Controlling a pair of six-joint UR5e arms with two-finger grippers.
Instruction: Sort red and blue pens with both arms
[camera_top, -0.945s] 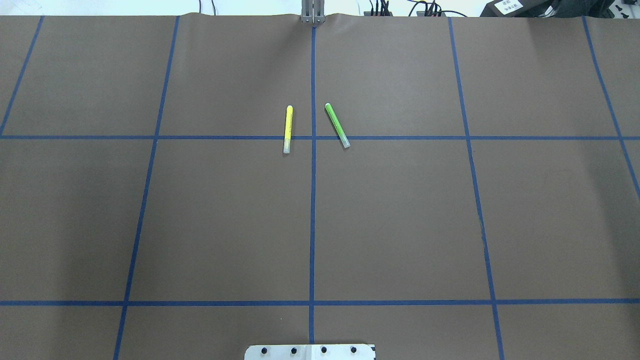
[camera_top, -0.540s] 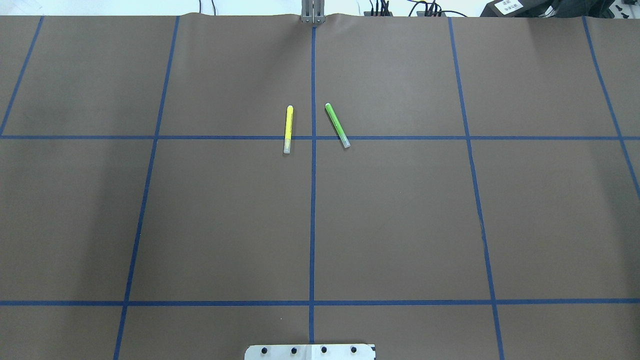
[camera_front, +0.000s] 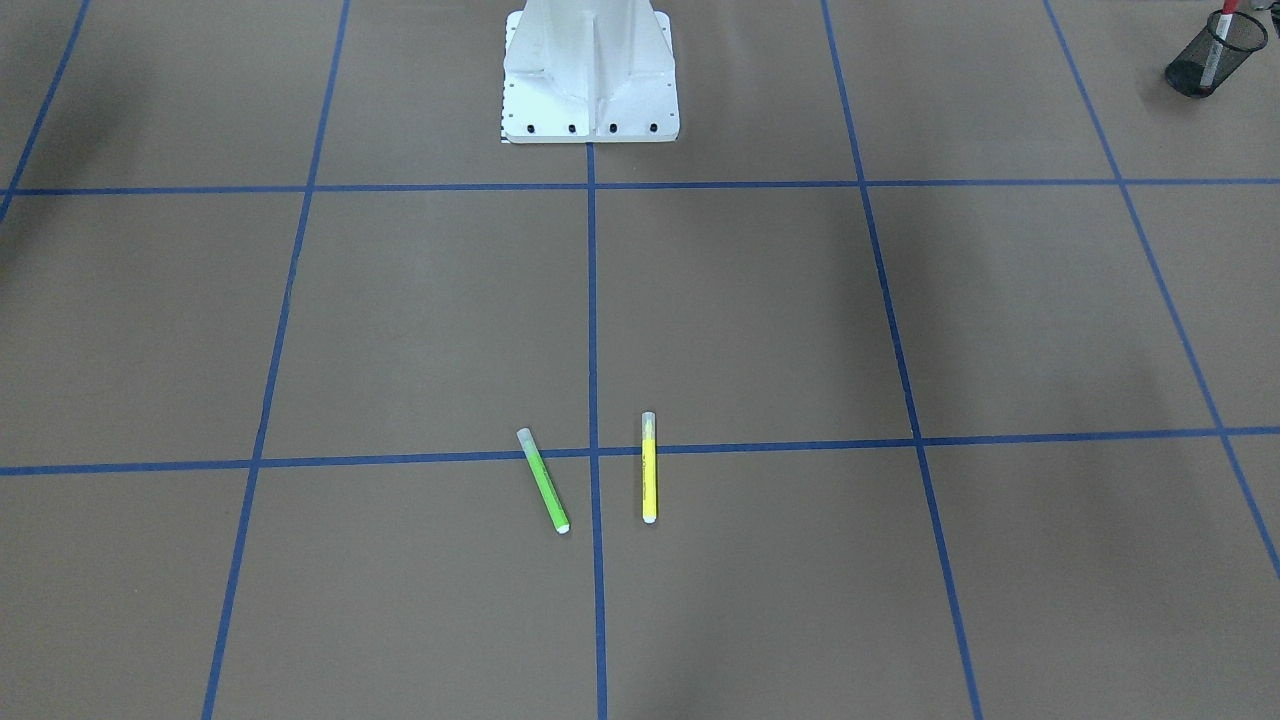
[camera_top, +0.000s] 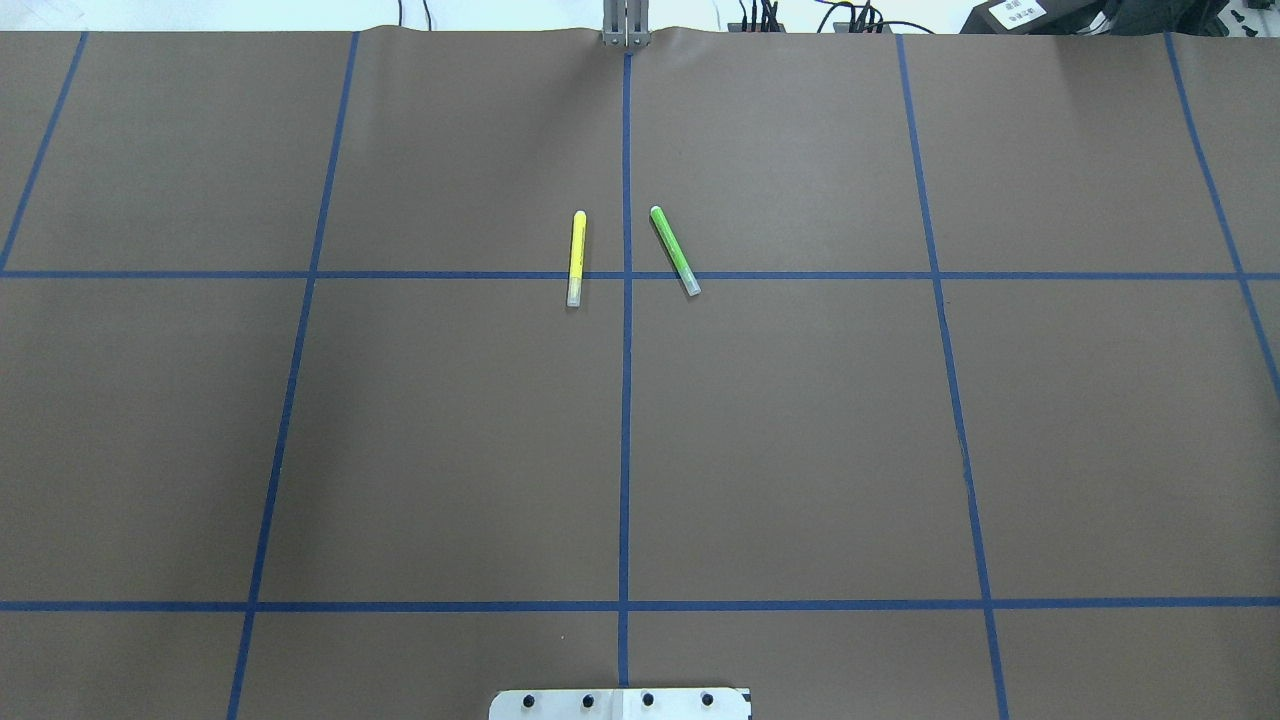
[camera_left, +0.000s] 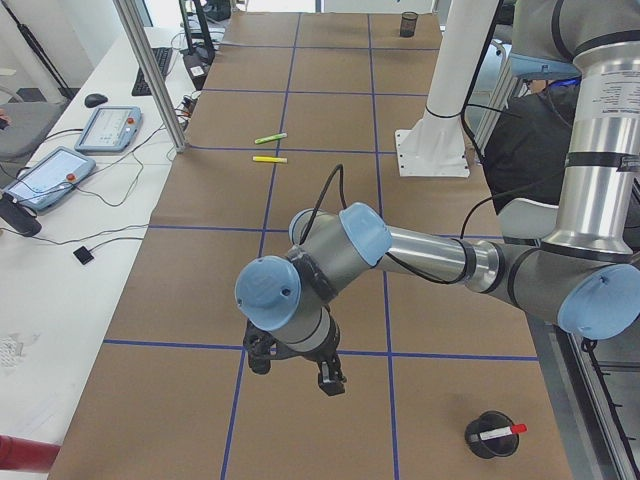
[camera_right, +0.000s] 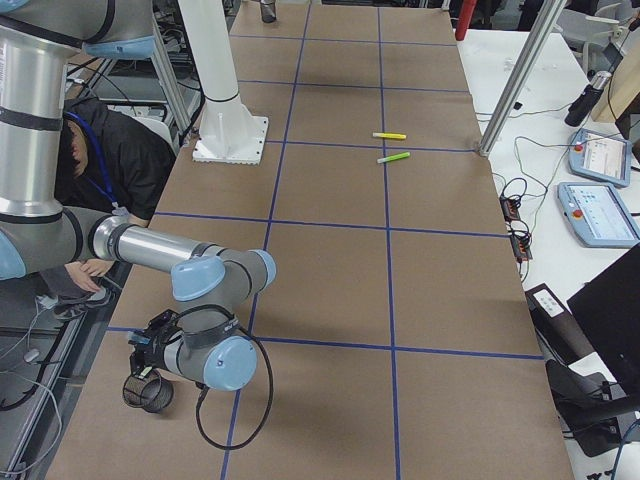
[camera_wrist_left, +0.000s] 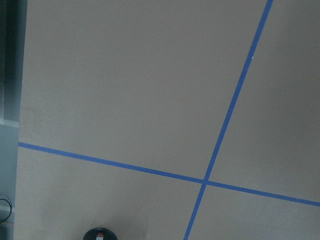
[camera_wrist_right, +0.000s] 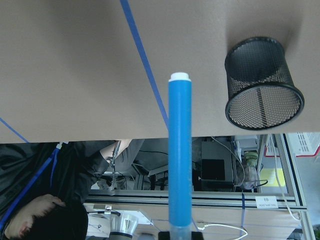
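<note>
The blue pen fills the middle of the right wrist view, white end up, held clear of the table in my right gripper, which is shut on it. It hangs beside a black mesh cup, left of the cup's rim. The red pen stands in another mesh cup near my left arm, also seen from across the table. My left gripper hovers over the table a little away from that cup; it is open.
A yellow highlighter and a green highlighter lie either side of the centre tape line. The white robot base stands at the near edge. A person crouches beside the table behind my right arm.
</note>
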